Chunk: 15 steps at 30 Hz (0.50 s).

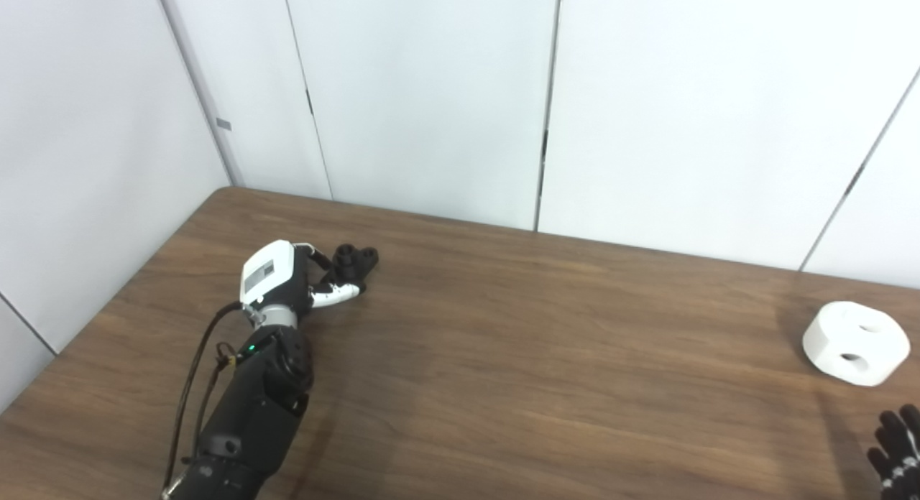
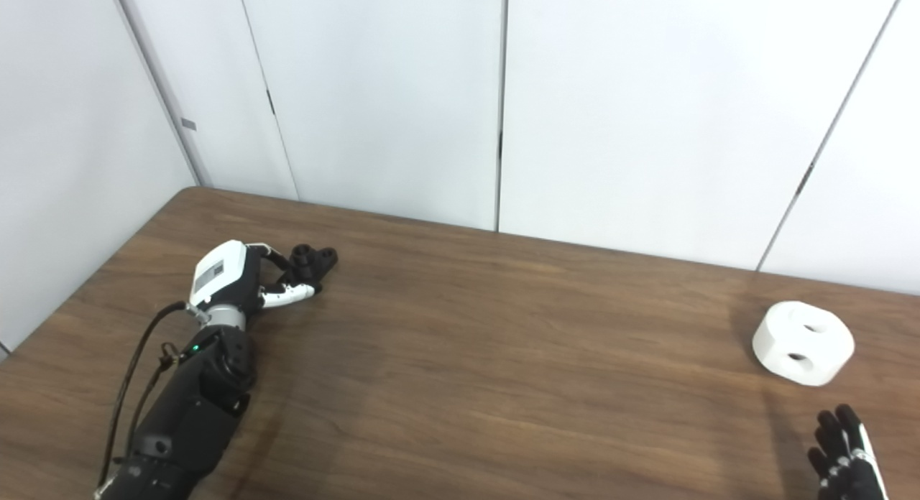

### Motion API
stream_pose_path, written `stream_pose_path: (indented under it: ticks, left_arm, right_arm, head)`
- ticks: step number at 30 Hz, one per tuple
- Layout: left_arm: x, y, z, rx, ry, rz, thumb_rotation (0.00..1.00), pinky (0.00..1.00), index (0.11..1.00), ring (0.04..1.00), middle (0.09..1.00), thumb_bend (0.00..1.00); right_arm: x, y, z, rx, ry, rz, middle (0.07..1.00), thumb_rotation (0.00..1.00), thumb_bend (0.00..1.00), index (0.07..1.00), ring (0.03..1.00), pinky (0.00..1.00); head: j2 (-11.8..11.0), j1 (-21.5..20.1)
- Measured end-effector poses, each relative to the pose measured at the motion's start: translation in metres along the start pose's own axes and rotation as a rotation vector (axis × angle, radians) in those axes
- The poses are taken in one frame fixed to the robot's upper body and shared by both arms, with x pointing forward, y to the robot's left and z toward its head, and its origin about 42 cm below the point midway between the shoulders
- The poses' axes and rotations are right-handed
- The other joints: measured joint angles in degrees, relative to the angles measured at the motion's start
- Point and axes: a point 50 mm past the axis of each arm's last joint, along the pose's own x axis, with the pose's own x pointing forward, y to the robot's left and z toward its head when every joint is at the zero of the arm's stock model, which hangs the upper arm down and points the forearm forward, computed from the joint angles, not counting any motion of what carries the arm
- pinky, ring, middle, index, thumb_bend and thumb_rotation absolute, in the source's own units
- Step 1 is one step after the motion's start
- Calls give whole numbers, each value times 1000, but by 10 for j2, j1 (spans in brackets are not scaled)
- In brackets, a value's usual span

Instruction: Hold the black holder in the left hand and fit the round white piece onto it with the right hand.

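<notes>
The left hand (image 1: pixel 291 281) is at the black holder (image 1: pixel 353 263) at ten o'clock on the table (image 1: pixel 503 356); whether it grips is unclear. The round white piece (image 1: pixel 855 342) sits untouched at three o'clock, beyond the right hand (image 2: pixel 844 453), whose fingers are spread. Judged next: secure the holder, then reach the piece.

A brown wooden table (image 1: pixel 503 356) carries a black holder (image 1: pixel 356 261) at ten o'clock and a round white piece (image 1: pixel 855 342) at three o'clock.

Bright, even light; soft shadows; slight blur
</notes>
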Motion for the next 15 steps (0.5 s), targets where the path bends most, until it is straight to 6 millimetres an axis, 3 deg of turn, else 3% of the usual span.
stream_pose_path:
  ticks: [5, 15]
  left_arm:
    - [0, -1, -1, 4, 5, 3, 350, 865, 580, 881, 822, 844]
    - [0, -2, -1, 7, 5, 19, 168, 853, 534, 857, 789, 848]
  right_arm:
    - [-1, 0, 0, 0, 2, 1, 978, 951, 620, 1000, 1000, 1000]
    - [-2, 0, 0, 2, 14, -1, 973, 952, 606, 1000, 1000, 1000]
  head:
    - [0, 0]
    - [4, 0]
